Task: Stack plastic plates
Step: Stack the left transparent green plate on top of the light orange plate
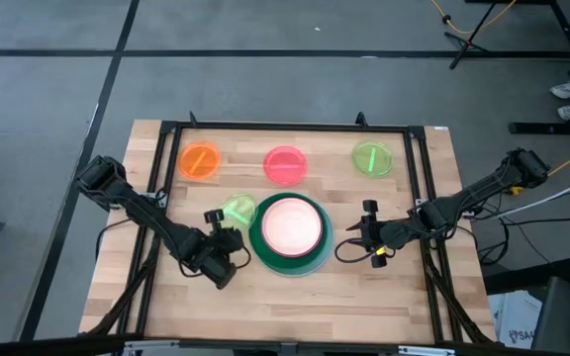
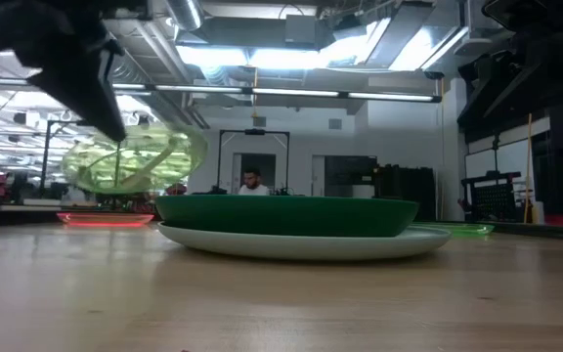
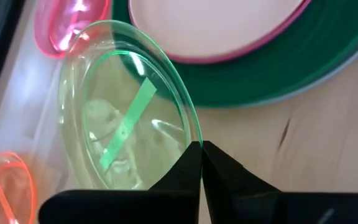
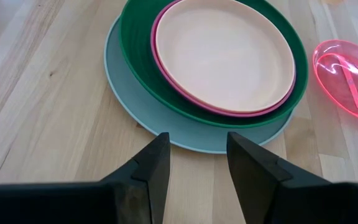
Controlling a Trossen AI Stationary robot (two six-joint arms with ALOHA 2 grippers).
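A stack of large plates [image 1: 287,233] sits mid-table: pale blue [image 4: 166,127] lowest, then dark green [image 4: 135,56], magenta, and peach [image 4: 225,53] on top. My left gripper [image 1: 216,220] is just left of the stack, shut on a small neon green plate [image 3: 123,124], which shows raised and tilted in the low view [image 2: 130,156]. The small orange [image 1: 201,161], pink [image 1: 285,165] and second neon green [image 1: 372,158] plates lie flat in a row along the far side. My right gripper [image 4: 197,152] is open, right of the stack [image 1: 367,229], touching nothing. My left gripper pinches the small neon green plate by its rim [image 3: 188,134] between the two shut fingers [image 3: 219,165], at the edge nearest the gripper. The fingers come from the table's near side. The plate is lifted clear of the table and tilted, its near edge higher.
A black rail frame [image 1: 285,128] borders the work area along the far side and both flanks. Bare wood [image 1: 295,302] lies between the stack and the near edge. A person [image 2: 251,182] shows far off in the room behind the table.
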